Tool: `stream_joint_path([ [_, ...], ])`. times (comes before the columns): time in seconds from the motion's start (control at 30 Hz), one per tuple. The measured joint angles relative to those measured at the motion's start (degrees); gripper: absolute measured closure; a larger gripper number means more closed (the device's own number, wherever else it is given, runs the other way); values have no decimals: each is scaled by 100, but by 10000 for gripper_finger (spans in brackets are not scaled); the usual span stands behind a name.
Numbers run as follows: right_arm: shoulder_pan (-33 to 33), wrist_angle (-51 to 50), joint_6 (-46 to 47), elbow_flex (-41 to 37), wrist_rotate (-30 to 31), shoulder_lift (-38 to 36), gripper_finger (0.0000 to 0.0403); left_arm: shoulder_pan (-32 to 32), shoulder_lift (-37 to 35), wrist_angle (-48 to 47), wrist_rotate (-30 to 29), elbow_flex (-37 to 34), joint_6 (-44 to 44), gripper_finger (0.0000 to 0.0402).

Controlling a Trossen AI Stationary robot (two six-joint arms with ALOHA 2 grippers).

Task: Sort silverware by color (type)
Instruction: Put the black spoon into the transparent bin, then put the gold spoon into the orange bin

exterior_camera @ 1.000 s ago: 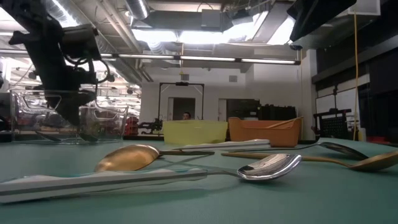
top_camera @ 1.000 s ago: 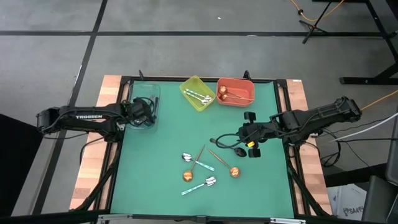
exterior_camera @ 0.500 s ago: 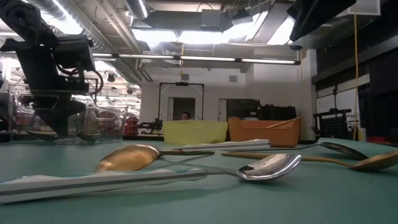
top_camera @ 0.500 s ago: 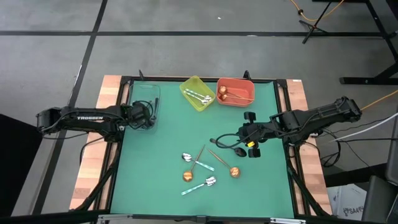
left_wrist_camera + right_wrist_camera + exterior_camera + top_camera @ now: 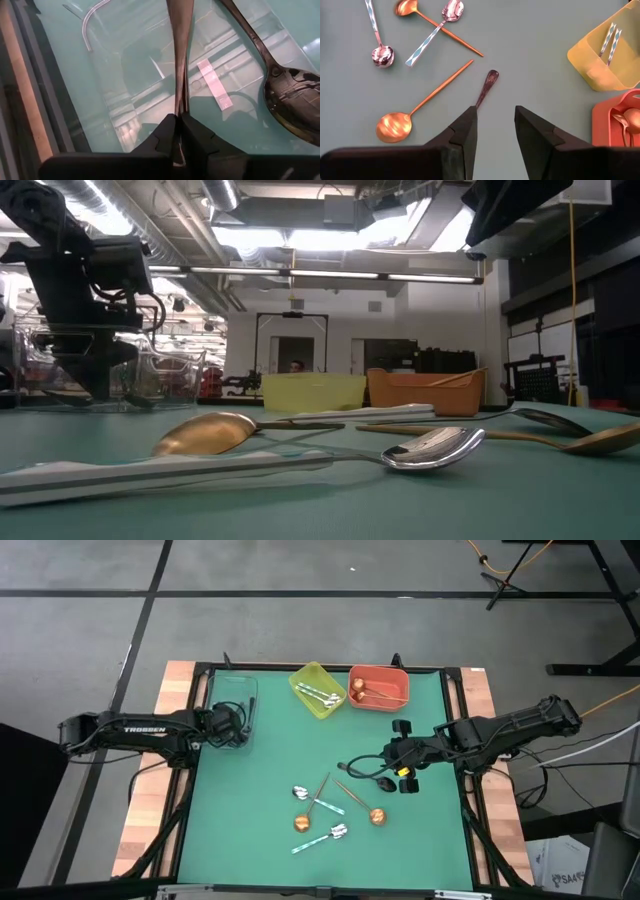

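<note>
My left gripper is low inside a clear container at the table's far left, shut on a black spoon. A second black spoon lies on the container's floor beside it. My right gripper hovers open right of the table's middle, above a third black spoon lying flat on the mat; that spoon's handle runs back under the fingers. Copper spoons and teal-handled silver spoons lie scattered near the table's near middle. My left gripper pinches the black spoon's slim handle at its narrow part between the two shut fingers. The handle runs straight on ahead of the fingers, along them. The fingers hide the spoon's bowl. Whether the spoon rests on the container's floor, I cannot tell.
A yellow bin with teal-handled spoons and a red bin with copper spoons stand at the far edge. Bare green mat lies between the clear container and the scattered spoons. A black frame rims the table.
My left gripper has come down into the clear container with the black spoon still pinched, levelling out from a tilt, and has kept still for the last half second. My right gripper has not moved.
</note>
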Motion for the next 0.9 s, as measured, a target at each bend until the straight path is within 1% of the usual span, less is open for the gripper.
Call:
stream_joint_path([
  [0.43, 0, 0, 51, 0, -2, 0, 281, 0, 0, -2, -3, -1, -6, 318],
  [0.63, -2, 0, 567, 0, -2, 1, 281, 0, 0, 5, -5, -1, -3, 300],
  [0.9, 2, 50, 1489, 2, -47, 262, 281, -2, 2, 195, -13, -1, -3, 297],
])
